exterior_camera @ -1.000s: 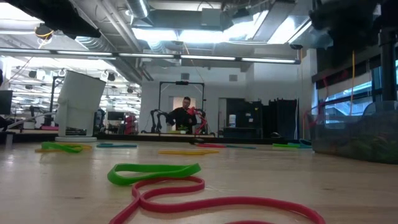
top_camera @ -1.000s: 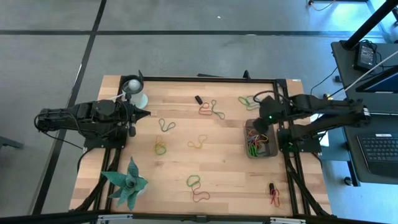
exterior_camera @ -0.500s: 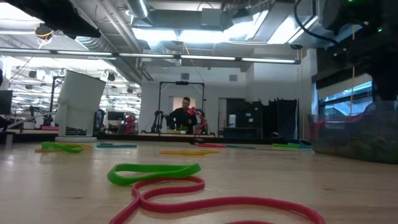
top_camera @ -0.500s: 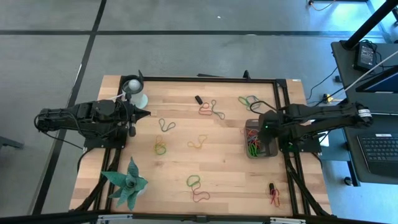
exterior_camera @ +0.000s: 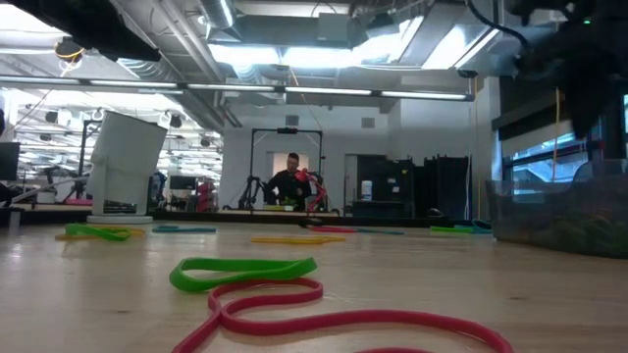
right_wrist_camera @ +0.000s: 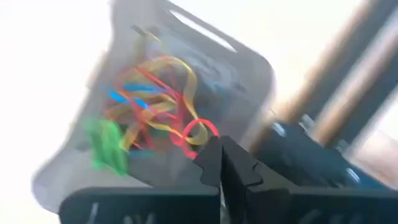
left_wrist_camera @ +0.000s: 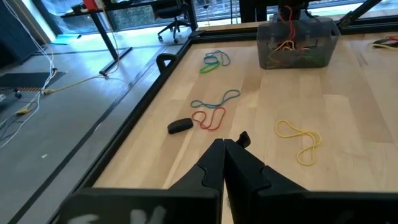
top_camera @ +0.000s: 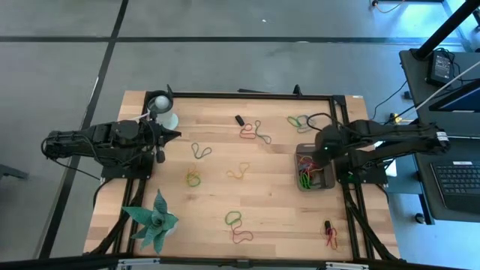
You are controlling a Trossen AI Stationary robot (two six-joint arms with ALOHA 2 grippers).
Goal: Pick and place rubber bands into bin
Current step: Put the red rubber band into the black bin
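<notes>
The bin (top_camera: 300,184) stands at the table's right edge with several coloured rubber bands (top_camera: 306,174) inside. My right gripper (top_camera: 322,155) hovers over the bin's far half, shut, and a red rubber band (right_wrist_camera: 199,133) loops at its fingertips. More rubber bands lie flat on the wood: green and dark ones (top_camera: 300,121), a red and blue pair (top_camera: 253,131), a yellow one (top_camera: 238,172) and a red one (top_camera: 241,236). My left gripper (top_camera: 174,136) waits shut above the table's left side, beside the white cup (top_camera: 163,112). My right gripper seems to pinch the red rubber band (right_wrist_camera: 200,138) at its fingertips, coming from above. The band hangs as a small loop below them, down among the bands in the bin (right_wrist_camera: 249,68). Blur hides the exact place of contact.
A small black oblong piece (top_camera: 239,120) lies near the far edge. A green plant (top_camera: 154,221) stands at the near left corner. A small dark piece with a red band (top_camera: 329,232) lies near the right near corner. Bare wood lies in the table's middle.
My right gripper has shifted from the bin's far left corner a little toward the table's near and right edges, and now hangs over the bin's inside. The loose bands on the table have stayed where they were.
</notes>
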